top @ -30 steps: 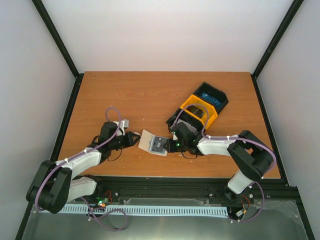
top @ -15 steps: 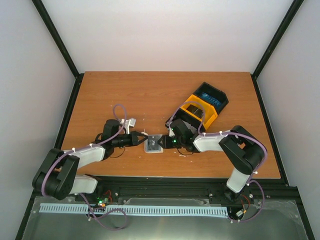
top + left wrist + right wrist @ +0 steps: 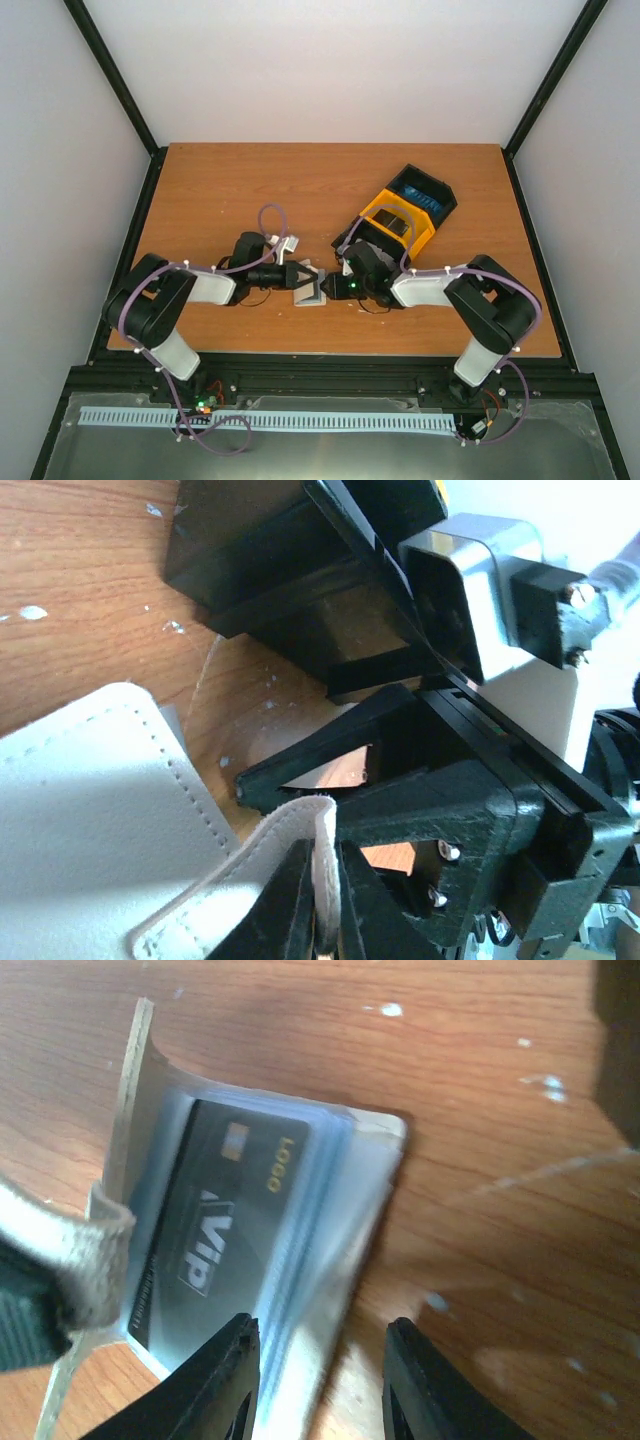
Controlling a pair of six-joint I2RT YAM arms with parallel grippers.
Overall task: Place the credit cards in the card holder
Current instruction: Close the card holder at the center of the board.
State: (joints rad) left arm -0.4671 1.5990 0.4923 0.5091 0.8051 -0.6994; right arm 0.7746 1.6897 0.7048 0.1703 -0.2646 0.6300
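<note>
- The card holder (image 3: 308, 288) lies open on the worktop (image 3: 220, 190), a little toward 6 o'clock from the middle, between the two hands.
- In the right wrist view its clear pocket (image 3: 335, 1210) faces up and lies flat on the wood. A dark card (image 3: 215, 1230) with pale "VIP" lettering and a small gold chip sits inside it. Paler card edges show through the plastic beside that card, too blurred to count.
- The holder's cream stitched flap (image 3: 100, 810) curls up at one end, at the holder's 9 o'clock in the top view.
- The left hand (image 3: 299, 277) reaches in from 9 o'clock. Its jaws are pressed tight on the raised edge of the flap, and the left wrist view shows the cream edge pinched between the two black tips.
- The right hand (image 3: 326, 285) comes in low from 3 o'clock. Its jaws stand partly apart and grip nothing. One of its fingers (image 3: 232, 1385) lies over the pocket's near corner, the other is over bare wood, and wood shows in the gap between them.
- The two hands sit nose to nose, just apart, with the holder under and between them.
- A black-and-yellow tray (image 3: 376, 211) stands at about 1 o'clock from the holder, close behind the right hand's wrist. Something blue lies in its far black compartment, too small to identify.
</note>
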